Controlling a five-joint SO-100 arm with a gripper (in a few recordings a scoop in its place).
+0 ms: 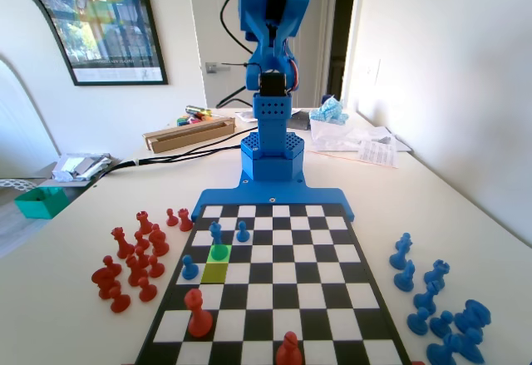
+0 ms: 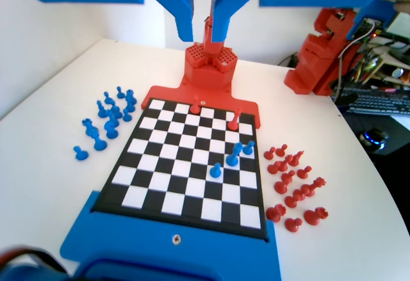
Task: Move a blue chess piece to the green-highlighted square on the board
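The gripper (image 2: 206,28) is seen raised high above the board (image 2: 122,194), with nothing between its jaws; in the wrist view the two blue jaws hang from the top edge, parted only by a narrow slit, so they are all but closed together.

In the fixed view the blue chess piece (image 1: 218,240) is seen standing upright on the green-highlighted square (image 1: 219,253), in the board's left half. From that square, a blue pawn (image 1: 242,232) is found at about one o'clock on a neighbouring square, and a second blue pawn (image 1: 189,268) at about eight o'clock. The paler yellow-green square (image 1: 214,273) adjoins the green one at six o'clock.

In the wrist view the blue chess piece (image 2: 236,152) is placed well apart from the jaws, at about five o'clock from the jaw tips, near the board's right side. It is flanked there by one pawn (image 2: 249,147) at two o'clock and another (image 2: 216,170) at seven o'clock.

Two red pieces (image 1: 199,313) are seen on the near rows of the board in the fixed view. Spare red pieces (image 1: 133,257) are gathered on the table (image 1: 66,298) at the board's nine o'clock, and spare blue pieces (image 1: 436,307) at its three o'clock.
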